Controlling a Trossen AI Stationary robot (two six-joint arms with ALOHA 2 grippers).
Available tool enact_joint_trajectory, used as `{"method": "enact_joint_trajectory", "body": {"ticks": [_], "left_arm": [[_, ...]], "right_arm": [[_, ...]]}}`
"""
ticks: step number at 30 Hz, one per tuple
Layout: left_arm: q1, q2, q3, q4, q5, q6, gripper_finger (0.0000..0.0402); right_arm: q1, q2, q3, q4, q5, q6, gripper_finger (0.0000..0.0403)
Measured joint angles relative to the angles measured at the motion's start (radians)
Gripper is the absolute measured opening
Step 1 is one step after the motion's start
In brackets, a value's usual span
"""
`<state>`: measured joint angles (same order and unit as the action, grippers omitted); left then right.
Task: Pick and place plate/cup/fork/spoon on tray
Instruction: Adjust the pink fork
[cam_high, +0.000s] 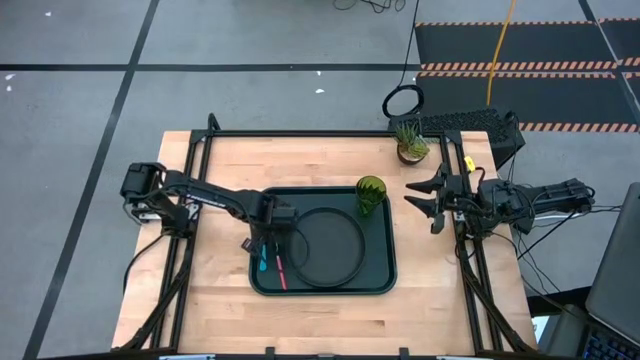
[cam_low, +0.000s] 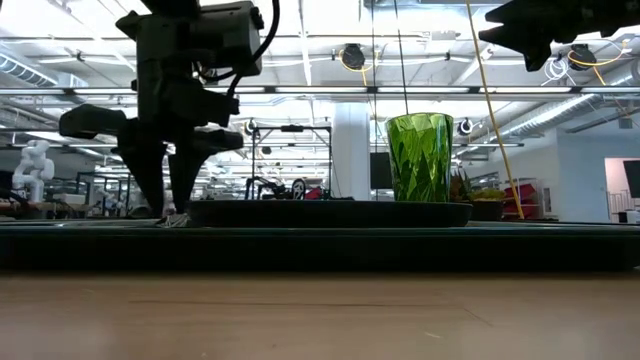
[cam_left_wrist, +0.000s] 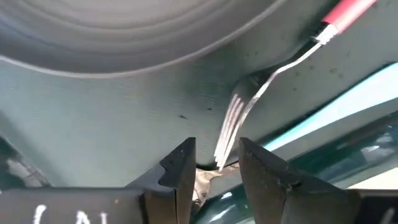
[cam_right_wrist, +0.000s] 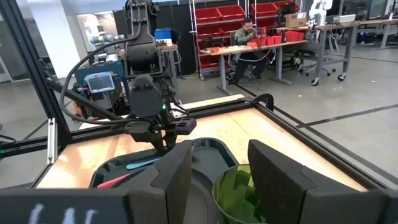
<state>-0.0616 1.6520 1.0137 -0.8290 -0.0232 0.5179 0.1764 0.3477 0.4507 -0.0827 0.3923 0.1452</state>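
Item: tray (cam_high: 385, 280), dark green, rectangular, raised lip, on the desk (cam_high: 220, 160). Lies directly under my left gripper (cam_high: 268, 240). Rigid and broad; not for lifting.

Item: plate (cam_high: 325, 247), dark, round, rimmed. Already on the tray, just beside my left gripper on its inner side. Stiff, smooth, likely slippery at the rim.

Item: fork (cam_left_wrist: 249, 106), silver tines, red-pink handle. Flat on the tray floor between plate and tray lip. The tine tips lie in the gap between my left gripper's fingertips (cam_left_wrist: 180, 165); the handle runs away from me. Judged light, stiff, thin and slick on the metal; it sits low against the tray, so a pinch on the tines could skid. The handle looks the better hold, being thicker and less slippery.

Item: spoon (cam_high: 262, 262), light blue handle. On the tray beside the fork, on the lip side, close below my left gripper. Light, stiff; take by the handle.

Item: cup (cam_high: 370, 194), translucent green, upright at the tray's far corner, between my two grippers. Light, thin-walled, may flex or tip; hold low around the body.

Item: left gripper. Down at tray level, fingers partly spread, pinching nothing that I can see.

Item: right gripper (cam_high: 432, 200). Raised off to the side of the tray, cup just ahead of it, fingers spread, empty.

Item: potted plant (cam_high: 410, 142), beyond the right gripper. Not mine to move.
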Motion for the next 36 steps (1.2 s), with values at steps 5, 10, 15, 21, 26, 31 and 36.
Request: {"method": "enact_joint_trajectory", "body": {"ticks": [5, 10, 15, 21, 26, 31, 36], "left_arm": [[0.000, 0.000, 0.000, -0.005, 0.033, 0.000, 0.0124], [0.000, 0.000, 0.000, 0.012, 0.033, 0.003, 0.0124], [0.000, 0.000, 0.000, 0.024, 0.027, 0.005, 0.0124], [0.000, 0.000, -0.013, 0.018, 0.026, 0.004, 0.0124], [-0.006, 0.000, -0.014, 0.017, 0.031, 0.004, 0.0124], [-0.013, 0.000, -0.014, 0.018, 0.033, 0.021, 0.0122], [-0.006, 0.000, -0.014, 0.019, 0.033, 0.027, 0.0092]], "right_arm": [[0.000, 0.000, 0.000, -0.001, 0.000, 0.000, 0.0151], [0.000, 0.000, 0.000, -0.001, 0.000, 0.000, 0.0151], [0.000, 0.000, 0.000, -0.001, -0.001, 0.000, 0.0151], [0.000, 0.000, 0.000, -0.005, -0.001, 0.000, 0.0151], [0.000, 0.000, 0.000, -0.005, -0.001, 0.000, 0.0151], [0.000, 0.000, 0.000, -0.004, -0.001, 0.012, 0.0151], [0.000, 0.000, 0.000, -0.004, -0.001, 0.012, 0.0151]]}}
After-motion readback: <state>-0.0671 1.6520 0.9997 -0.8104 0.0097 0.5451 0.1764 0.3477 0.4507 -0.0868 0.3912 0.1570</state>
